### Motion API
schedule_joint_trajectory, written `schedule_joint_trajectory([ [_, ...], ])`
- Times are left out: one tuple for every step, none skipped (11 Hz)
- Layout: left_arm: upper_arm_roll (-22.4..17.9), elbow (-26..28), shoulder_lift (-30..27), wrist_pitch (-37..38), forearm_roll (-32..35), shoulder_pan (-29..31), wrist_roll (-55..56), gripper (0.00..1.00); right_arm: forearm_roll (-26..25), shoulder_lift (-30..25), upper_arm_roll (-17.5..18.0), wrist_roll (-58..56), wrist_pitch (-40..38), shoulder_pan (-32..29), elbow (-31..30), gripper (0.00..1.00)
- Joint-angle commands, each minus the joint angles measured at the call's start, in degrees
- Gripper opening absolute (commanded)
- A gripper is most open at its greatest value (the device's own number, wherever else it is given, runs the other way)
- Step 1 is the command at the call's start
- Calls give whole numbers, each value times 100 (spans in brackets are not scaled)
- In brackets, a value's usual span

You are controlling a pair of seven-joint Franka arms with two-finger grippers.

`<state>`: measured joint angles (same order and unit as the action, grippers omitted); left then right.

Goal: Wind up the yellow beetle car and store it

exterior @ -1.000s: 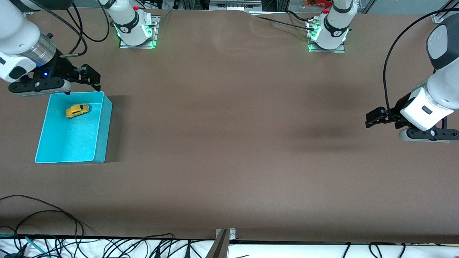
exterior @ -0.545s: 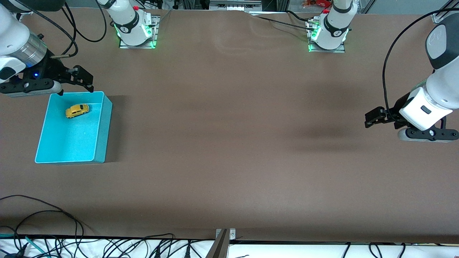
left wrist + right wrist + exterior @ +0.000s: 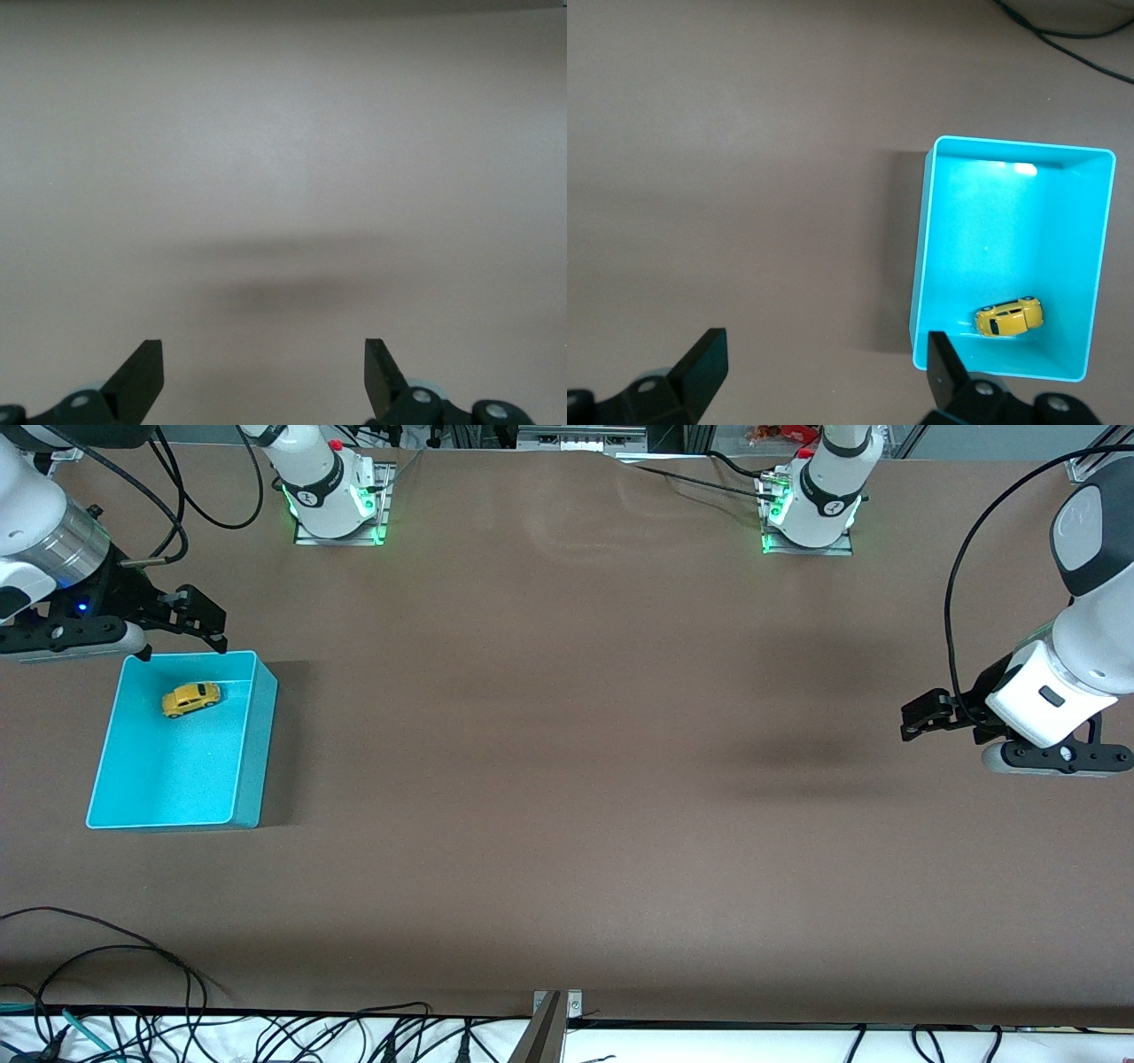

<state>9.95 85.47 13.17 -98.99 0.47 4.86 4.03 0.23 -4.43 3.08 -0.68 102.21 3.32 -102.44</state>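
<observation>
The yellow beetle car [image 3: 190, 699] lies inside the turquoise bin [image 3: 255, 744], in the part of the bin farthest from the front camera. It also shows in the right wrist view [image 3: 1009, 317], inside the bin [image 3: 921, 266]. My right gripper [image 3: 182, 646] is open and empty in the air, over the bin's rim on the robots' side and the table beside it. In its own view the right gripper [image 3: 824, 354] has its jaws wide apart. My left gripper [image 3: 917, 722] is open and empty over bare table at the left arm's end, jaws wide apart in its own view [image 3: 261, 359].
The brown table top [image 3: 567, 735] carries only the bin. Both arm bases [image 3: 332, 505] stand along the edge farthest from the camera. Loose cables [image 3: 106, 974] lie at the table's near edge.
My right gripper has drawn back from the bin toward the robots' side and the right arm's end of the table. The car has stayed in the bin. The left arm has barely moved.
</observation>
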Motion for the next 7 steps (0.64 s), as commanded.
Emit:
schedule_joint_trajectory([
  [-55,-154,37,126,164,-73,-104,100,-67,-50,-54,-55,-167,-16,119,100],
  [-55,-154,37,126,155,-82,-104,100,-67,-58,-106,-63,-175,-16,154,100],
  [-55,-154,37,126,155,-82,-104,100,-67,-50,-159,-81,-176,-16,215,100],
  [-55,-154,37,126,155,-82,-96,100,-67,-41,-159,-81,-176,-16,216,100],
  [-55,-154,37,126,164,-82,-96,100,-67,-41,-159,-72,-176,-16,216,100],
  [-55,-154,37,126,164,-82,-96,100,-67,-41,-159,-72,-176,-16,216,100],
  [-55,-154,37,126,164,-82,-96,100,-67,-41,-159,-72,-176,-16,216,100],
])
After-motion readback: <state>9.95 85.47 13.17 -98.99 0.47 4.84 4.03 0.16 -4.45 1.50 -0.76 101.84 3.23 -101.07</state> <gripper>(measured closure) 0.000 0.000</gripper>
